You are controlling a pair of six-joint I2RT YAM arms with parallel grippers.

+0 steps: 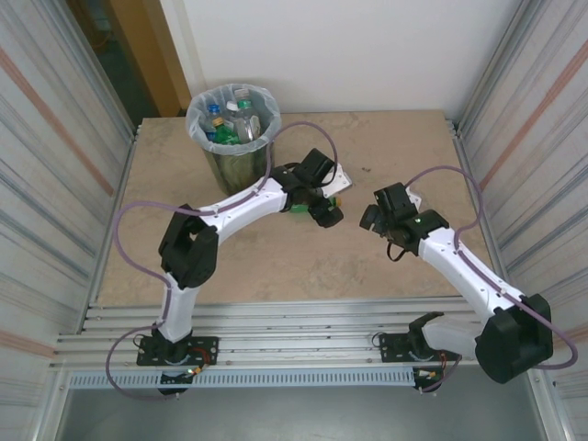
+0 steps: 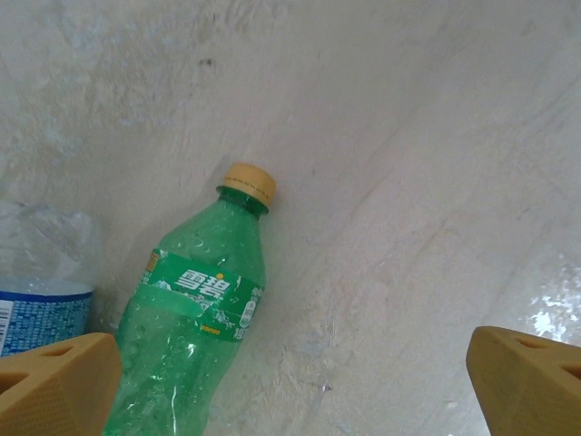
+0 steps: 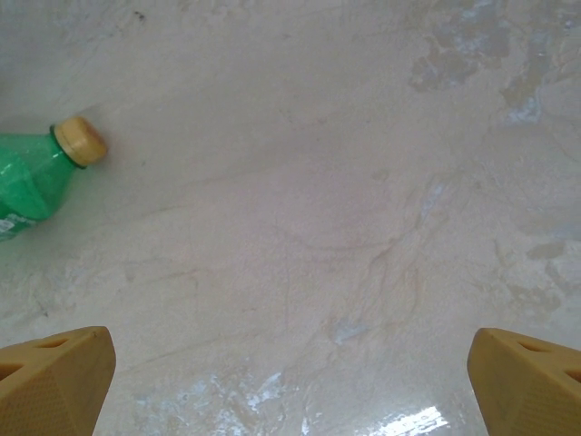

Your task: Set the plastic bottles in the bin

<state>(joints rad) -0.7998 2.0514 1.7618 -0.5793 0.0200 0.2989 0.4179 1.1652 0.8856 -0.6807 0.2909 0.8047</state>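
Green bottle (image 2: 195,318) lies on its side on the table (image 1: 413,138), in the lower left of the left wrist view. Its yellow cap (image 2: 250,183) points up-frame, and a green-and-white label wraps the middle. Droplets show inside the plastic.

Clear bottle (image 2: 41,304) with a blue label sits at the left edge of the same view, just beside the green one. Cannot tell whether they touch.

In the right wrist view the green bottle's neck and cap show at the left edge, upper half.

Bin (image 1: 234,165) stands in the upper left of the top view, dark and shiny, with a pale liner (image 1: 195,118) folded over the rim. Several bottles (image 1: 234,118) are inside it, green and clear, some with blue caps.

Left gripper (image 2: 290,400) is at the centre of the top view, just right of the bin and over the green bottle. Its jaws are spread wide. The bottle's lower body is beside the finger at lower left of the wrist view.

Right gripper (image 3: 290,386) is right of centre in the top view, near the left one but apart from it. Its jaws are spread wide over bare table.
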